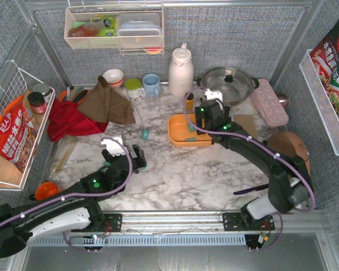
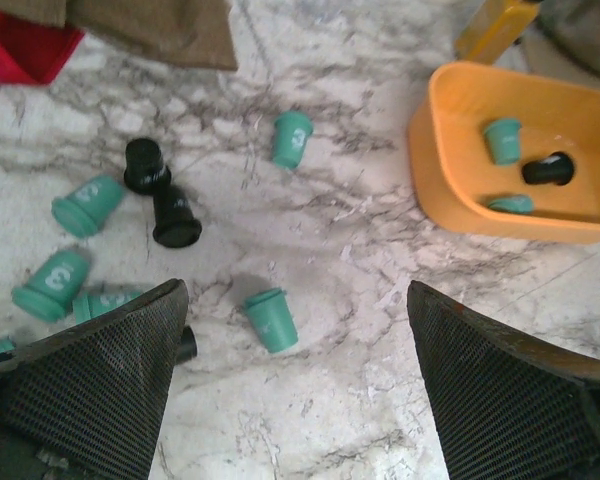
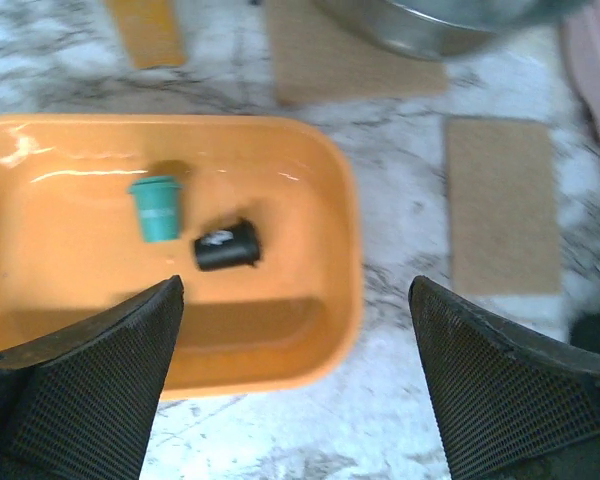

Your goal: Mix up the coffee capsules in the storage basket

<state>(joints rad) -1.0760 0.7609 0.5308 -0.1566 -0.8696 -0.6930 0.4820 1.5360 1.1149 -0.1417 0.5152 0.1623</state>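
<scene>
Capsules (image 2: 270,320) look light, stiff and smooth, so likely to roll; pinch across the tapered body. Most lie loose on bench (image 2: 360,250), left of centre. A few sit in basket (image 3: 330,190), centre-far. Left fingers (image 2: 110,370) spread wide above the loose ones, empty. Right fingers (image 3: 100,370) spread wide over basket, empty.

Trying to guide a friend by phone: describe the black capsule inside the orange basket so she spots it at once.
Find the marble table, then the orange storage basket in front of the tall white jug. Inside, among teal capsules, one black capsule lies on its side, the only dark one in the basket.
</scene>
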